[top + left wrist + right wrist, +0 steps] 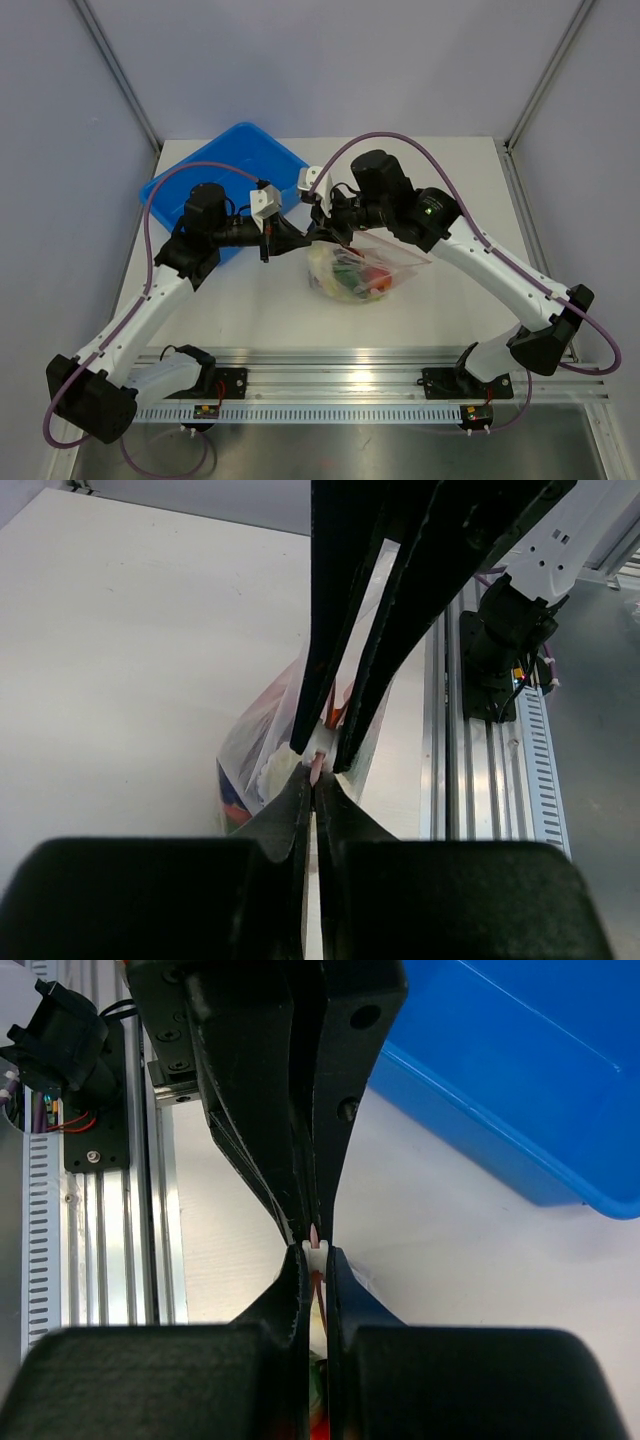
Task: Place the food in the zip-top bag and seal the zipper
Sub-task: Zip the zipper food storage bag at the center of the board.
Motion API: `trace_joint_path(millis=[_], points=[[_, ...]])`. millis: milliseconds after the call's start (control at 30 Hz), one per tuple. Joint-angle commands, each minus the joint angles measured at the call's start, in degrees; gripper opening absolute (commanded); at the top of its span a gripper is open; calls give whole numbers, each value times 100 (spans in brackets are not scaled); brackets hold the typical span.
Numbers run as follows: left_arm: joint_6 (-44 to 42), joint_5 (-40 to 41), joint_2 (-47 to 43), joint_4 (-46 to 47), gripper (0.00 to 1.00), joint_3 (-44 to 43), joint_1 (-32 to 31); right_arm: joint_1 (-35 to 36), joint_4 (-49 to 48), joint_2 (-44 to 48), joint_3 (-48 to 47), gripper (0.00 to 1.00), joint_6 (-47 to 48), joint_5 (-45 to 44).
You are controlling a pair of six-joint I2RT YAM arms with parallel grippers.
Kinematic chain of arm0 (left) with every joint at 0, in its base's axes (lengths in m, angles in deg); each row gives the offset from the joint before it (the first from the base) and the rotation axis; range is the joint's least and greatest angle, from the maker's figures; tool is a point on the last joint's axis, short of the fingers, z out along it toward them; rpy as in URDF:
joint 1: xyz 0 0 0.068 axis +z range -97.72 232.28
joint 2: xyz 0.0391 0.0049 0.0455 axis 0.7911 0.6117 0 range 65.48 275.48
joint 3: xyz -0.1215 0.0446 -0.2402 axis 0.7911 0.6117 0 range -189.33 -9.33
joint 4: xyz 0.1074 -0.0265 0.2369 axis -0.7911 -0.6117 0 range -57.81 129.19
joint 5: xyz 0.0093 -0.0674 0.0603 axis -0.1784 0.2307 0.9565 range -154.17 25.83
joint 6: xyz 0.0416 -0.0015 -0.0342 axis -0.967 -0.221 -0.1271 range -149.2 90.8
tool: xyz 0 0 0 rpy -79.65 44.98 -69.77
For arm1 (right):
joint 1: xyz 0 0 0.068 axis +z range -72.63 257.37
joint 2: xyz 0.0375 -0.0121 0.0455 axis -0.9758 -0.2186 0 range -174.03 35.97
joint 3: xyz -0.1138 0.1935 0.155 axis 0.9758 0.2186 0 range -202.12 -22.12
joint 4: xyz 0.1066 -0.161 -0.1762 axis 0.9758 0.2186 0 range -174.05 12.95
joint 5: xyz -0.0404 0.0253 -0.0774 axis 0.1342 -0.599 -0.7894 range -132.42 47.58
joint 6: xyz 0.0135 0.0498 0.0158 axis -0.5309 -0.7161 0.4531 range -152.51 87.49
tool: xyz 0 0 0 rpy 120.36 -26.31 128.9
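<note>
Hanging above the worktop (pixel 450 200) just right of the blue bin (pixel 240 150), the zip-top bag (pixel 395 255) has the left end effector (pixel 315 785) and right end effector (pixel 315 1250) clenched tip-to-tip on its zipper (pixel 330 718); food (pixel 365 280) sits inside.
</note>
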Motion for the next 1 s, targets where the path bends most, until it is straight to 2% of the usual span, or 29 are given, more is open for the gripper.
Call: trace_joint_path(millis=[0,100,367,967], points=[[-18,-382,-17,276,0,-241,25,-96,-198,176,33,0,-78,96],[184,-506,-17,521,0,-153,25,-96,-180,141,42,0,-87,105],[571,566,-685,1532,0,576,34,-245,-101,325,208,0,-174,105],[571,778,-589,1304,0,515,192,-289,-277,1134,1061,0,-456,-290]])
